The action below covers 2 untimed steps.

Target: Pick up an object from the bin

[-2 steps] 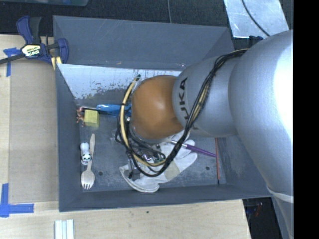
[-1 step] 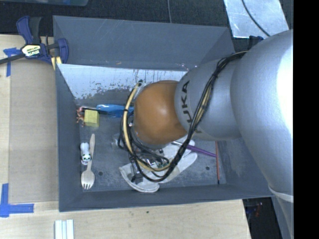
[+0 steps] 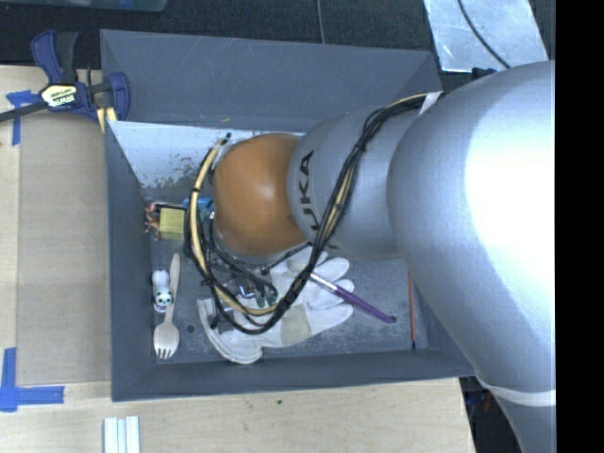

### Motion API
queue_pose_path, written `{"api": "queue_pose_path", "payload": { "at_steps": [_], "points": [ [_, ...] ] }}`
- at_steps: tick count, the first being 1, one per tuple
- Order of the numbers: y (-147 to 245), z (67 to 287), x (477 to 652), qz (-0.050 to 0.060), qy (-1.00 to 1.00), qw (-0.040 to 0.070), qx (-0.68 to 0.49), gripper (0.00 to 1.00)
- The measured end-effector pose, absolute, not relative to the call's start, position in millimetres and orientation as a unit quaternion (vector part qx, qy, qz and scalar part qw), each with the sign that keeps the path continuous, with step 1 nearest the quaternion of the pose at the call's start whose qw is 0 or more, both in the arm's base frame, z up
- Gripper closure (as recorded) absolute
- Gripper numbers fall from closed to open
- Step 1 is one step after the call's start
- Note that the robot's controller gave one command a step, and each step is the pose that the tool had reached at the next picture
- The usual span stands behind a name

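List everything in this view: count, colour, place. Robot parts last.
bin: one, grey, centre of view
block: one, yellow, bin's left side
small toy: one, white with dark spots, lower left, beside the fork
fork: one, cream, lower-left corner
glove: one, white, fingers spread, bottom centre
stick: one, purple, at the glove's right
arm: one, silver, from the right
orange cover: one, on the wrist
cables: several, black and yellow, round the cover
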State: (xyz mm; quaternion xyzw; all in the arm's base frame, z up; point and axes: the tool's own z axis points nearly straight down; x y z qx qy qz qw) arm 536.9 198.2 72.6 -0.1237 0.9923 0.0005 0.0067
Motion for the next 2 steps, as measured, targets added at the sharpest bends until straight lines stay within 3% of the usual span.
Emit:
{"api": "queue_pose_path", "payload": {
  "at_steps": [1, 2],
  "points": [
    [144.5, 78.6, 506.7, 0.0, 0.996, 0.005, -0.09, 1.0],
    [144.6, 78.6, 506.7, 0.0, 0.996, 0.005, -0.09, 1.0]
  ]
}}
